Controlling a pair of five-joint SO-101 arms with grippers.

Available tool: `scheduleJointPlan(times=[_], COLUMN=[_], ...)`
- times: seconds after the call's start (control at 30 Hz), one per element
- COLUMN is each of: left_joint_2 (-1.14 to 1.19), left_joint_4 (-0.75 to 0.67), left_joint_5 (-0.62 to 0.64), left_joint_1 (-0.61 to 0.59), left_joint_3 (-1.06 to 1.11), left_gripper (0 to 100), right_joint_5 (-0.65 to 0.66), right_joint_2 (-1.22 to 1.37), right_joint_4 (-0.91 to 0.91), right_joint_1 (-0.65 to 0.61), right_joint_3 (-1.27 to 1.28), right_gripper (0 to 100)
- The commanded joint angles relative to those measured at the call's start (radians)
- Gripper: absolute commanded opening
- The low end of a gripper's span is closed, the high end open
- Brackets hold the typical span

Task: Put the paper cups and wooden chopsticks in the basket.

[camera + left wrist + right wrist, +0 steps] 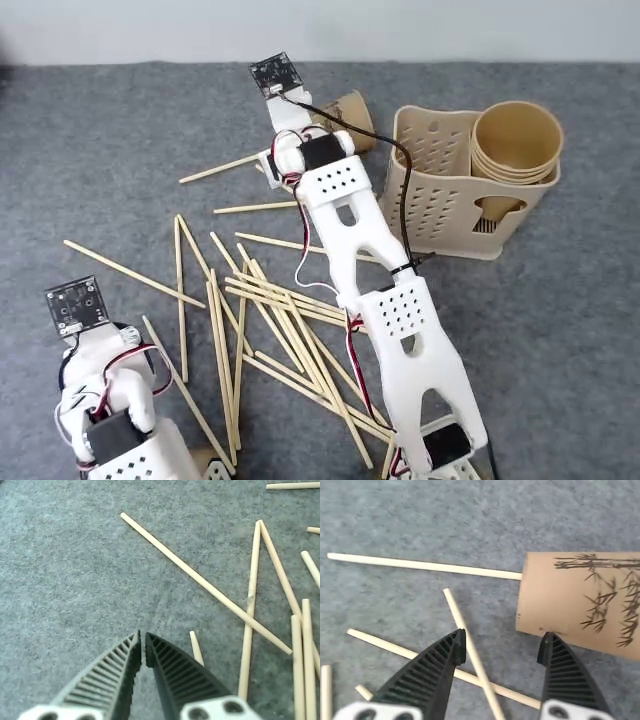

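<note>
1. Loose paper cup [580, 600]: lying on its side on the grey mat [120, 150], at the far side of the table, just beside the basket [430, 200]. One chopstick's end meets its wall.
2. Stack of cups [517, 140]: upright inside the basket, at the end farther from the loose cup.
3. Chopsticks [280, 310]: all on the mat. Most lie in a crossed heap mid-table between the two arms, with a few strays toward the far side.
4. Right gripper [502, 645]: jaws part open and gripping nothing. One fingertip [547, 645] is right at the loose cup's end; the other is over the mat. A chopstick runs across the gap between them, along the mat.
5. Right arm [400, 320]: stretched from the near edge across the heap toward the loose cup.
6. Left gripper [143, 642]: jaws together with nothing between them, over bare mat. A chopstick end lies just beside one fingertip.
7. Left arm [110, 420]: at the near corner, well apart from cup and basket.
</note>
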Motion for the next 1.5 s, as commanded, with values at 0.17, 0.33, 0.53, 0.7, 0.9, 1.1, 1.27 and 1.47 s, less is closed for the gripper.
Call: scheduleJointPlan(times=[0.17,0.33,0.53,0.7,0.9,1.1,1.27,1.47], left_joint_2=[-0.015,-0.015,-0.015,-0.015,-0.015,-0.015,-0.015,-0.015], left_joint_4=[-0.025,-0.025,-0.025,-0.025,-0.025,-0.025,-0.025,-0.025], left_joint_5=[-0.006,-0.006,-0.006,-0.006,-0.006,-0.006,-0.006,-0.006], left_joint_1=[-0.002,-0.002,-0.002,-0.002,-0.002,-0.002,-0.003,-0.005], left_joint_3=[-0.008,-0.008,-0.008,-0.008,-0.008,-0.008,-0.008,-0.008], left_gripper=[2,2,2,2,2,2,2,2], right_joint_5=[0.048,0.049,0.049,0.049,0.049,0.049,0.049,0.049], right_joint_2=[-0.018,-0.021,-0.019,-0.019,-0.018,-0.01,-0.008,0.041], right_joint_4=[-0.064,-0.056,-0.054,-0.056,-0.053,-0.025,-0.027,-0.033], right_joint_1=[0.147,0.193,0.208,0.205,0.209,0.211,0.211,0.211], right_joint_3=[-0.061,-0.063,-0.063,-0.063,-0.121,-0.172,-0.172,-0.18], right_gripper=[24.6,24.6,24.6,24.6,24.6,24.6,24.6,24.6])
